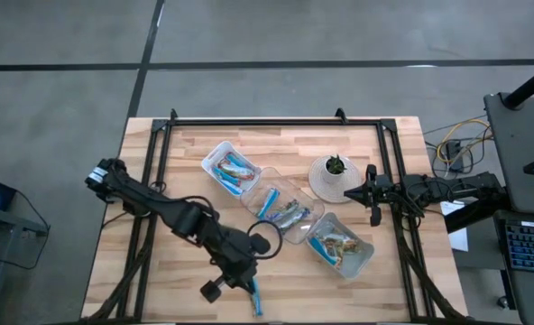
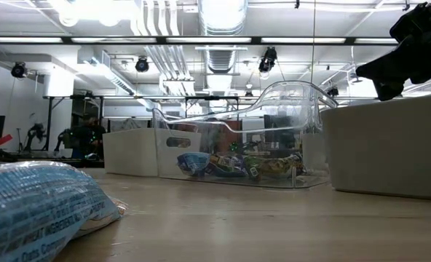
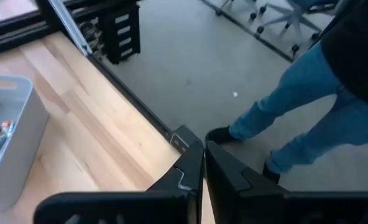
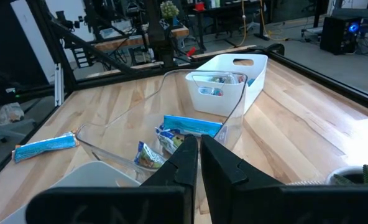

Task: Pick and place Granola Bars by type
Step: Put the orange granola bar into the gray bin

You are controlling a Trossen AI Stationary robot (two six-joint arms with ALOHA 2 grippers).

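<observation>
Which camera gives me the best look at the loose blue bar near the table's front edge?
The high view: the blue bar lies whole on bare wood beside the left gripper. The low view crops it; the right wrist sees it far off; the left wrist misses it.

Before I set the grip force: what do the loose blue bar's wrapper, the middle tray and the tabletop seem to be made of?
The loose blue bar looks wrapped in thin foil or plastic film: it is crinkled, printed and slightly shiny. The middle tray seems clear hard plastic, since the wood shows through its glossy walls. The tabletop looks like pale wooden planks, with visible grain, seams and a smooth matte finish.
</observation>
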